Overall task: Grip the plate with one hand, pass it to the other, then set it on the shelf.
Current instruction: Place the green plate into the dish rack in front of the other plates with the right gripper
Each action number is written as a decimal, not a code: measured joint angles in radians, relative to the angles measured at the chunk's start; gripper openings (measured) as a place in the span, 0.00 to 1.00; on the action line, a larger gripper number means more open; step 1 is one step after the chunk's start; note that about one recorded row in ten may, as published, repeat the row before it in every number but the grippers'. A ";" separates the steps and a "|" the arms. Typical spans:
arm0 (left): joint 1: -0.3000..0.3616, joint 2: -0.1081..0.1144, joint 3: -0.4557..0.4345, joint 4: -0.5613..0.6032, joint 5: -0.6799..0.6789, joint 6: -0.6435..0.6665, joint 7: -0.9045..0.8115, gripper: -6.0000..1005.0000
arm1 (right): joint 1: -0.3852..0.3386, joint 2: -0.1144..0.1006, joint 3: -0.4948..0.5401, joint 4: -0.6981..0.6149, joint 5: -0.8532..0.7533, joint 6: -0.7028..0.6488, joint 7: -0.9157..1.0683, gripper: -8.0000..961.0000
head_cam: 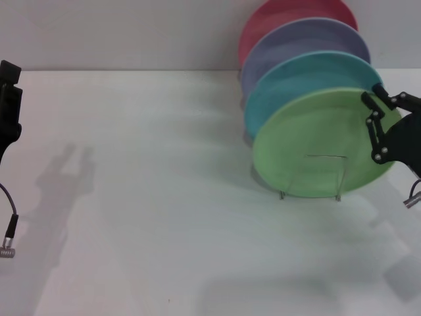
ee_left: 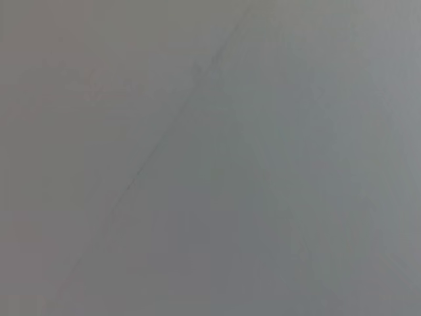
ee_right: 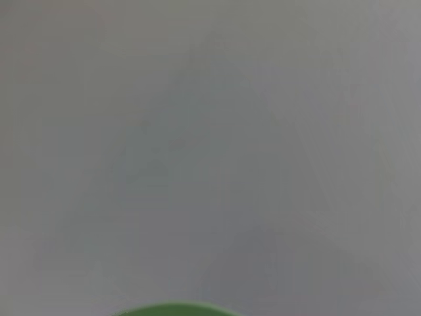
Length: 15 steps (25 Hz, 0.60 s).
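Right hand (head_cam: 376, 108), fingers barely open, flanks the plate (head_cam: 322, 141) standing in the shelf (head_cam: 310, 191); a snagged rim could topple it.

Legible text, labels, brands, numbers, signs: none. Nothing readable appears on any item in the head view or in either wrist view; no markings recorded.

Left pincer (head_cam: 8, 105) cut off by the head view's edge, plate (ee_right: 176, 309) only a blurred sliver in the right wrist view, shelf (head_cam: 327, 172) mostly hidden
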 joint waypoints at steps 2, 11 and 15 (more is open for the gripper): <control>0.000 0.001 0.000 -0.001 0.001 0.001 -0.003 0.47 | -0.001 0.000 -0.005 0.010 0.000 -0.001 0.000 0.14; 0.000 0.013 -0.001 -0.001 0.002 0.015 -0.027 0.49 | -0.026 -0.001 0.001 0.056 -0.004 -0.084 0.001 0.25; -0.007 0.018 -0.027 0.007 0.005 0.016 -0.032 0.50 | -0.064 -0.003 0.060 0.118 0.036 -0.162 0.047 0.28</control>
